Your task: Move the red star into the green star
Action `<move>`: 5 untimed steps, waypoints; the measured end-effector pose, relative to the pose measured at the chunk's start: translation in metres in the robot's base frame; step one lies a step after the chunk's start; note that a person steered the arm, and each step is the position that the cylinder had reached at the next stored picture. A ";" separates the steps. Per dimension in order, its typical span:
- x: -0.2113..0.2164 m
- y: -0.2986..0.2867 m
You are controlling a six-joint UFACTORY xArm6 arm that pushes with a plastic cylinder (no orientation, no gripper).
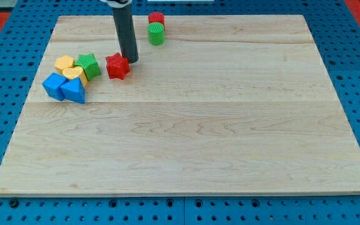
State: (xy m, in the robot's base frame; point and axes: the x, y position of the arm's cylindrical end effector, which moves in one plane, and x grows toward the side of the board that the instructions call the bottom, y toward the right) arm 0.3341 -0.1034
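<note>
The red star (pixel 117 66) lies on the wooden board at the view's upper left. The green star (pixel 89 65) sits just to its left, a small gap between them. My tip (pixel 131 60) stands at the red star's upper right edge, touching or almost touching it. The dark rod rises from there to the view's top.
Left of the green star sit a yellow block (pixel 64 62), a yellow heart (pixel 75 74), a blue block (pixel 54 85) and a blue triangle (pixel 74 90), packed together. A red cylinder (pixel 156 19) and a green cylinder (pixel 157 34) stand near the board's top edge (pixel 230 16).
</note>
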 end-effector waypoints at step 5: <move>-0.012 0.040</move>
